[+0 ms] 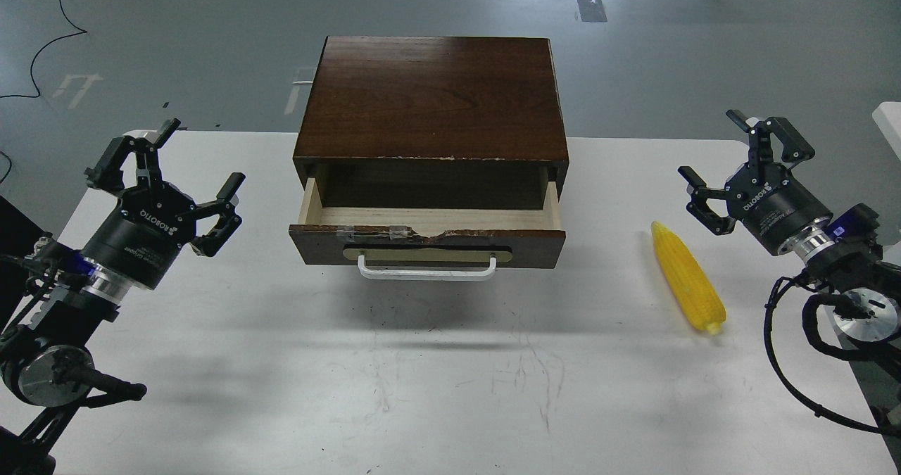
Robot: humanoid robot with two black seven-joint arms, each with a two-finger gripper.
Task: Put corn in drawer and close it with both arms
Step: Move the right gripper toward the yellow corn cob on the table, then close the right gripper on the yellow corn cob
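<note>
The yellow corn (688, 278) lies on the white table (422, 376) at the right, its thin tip pointing away from me. The drawer (427, 244) stands pulled partly out of the dark wood cabinet (433, 98), showing bare pale wood inside, with its white handle (426, 271) toward me. My right gripper (712, 155) is open and empty, above the table just right of the corn's tip. My left gripper (203, 153) is open and empty, left of the drawer.
The table's far edge runs behind both grippers, with grey floor beyond. A black cable (788, 383) loops from my right arm over the table's right side. A white object (888, 119) shows at the right edge.
</note>
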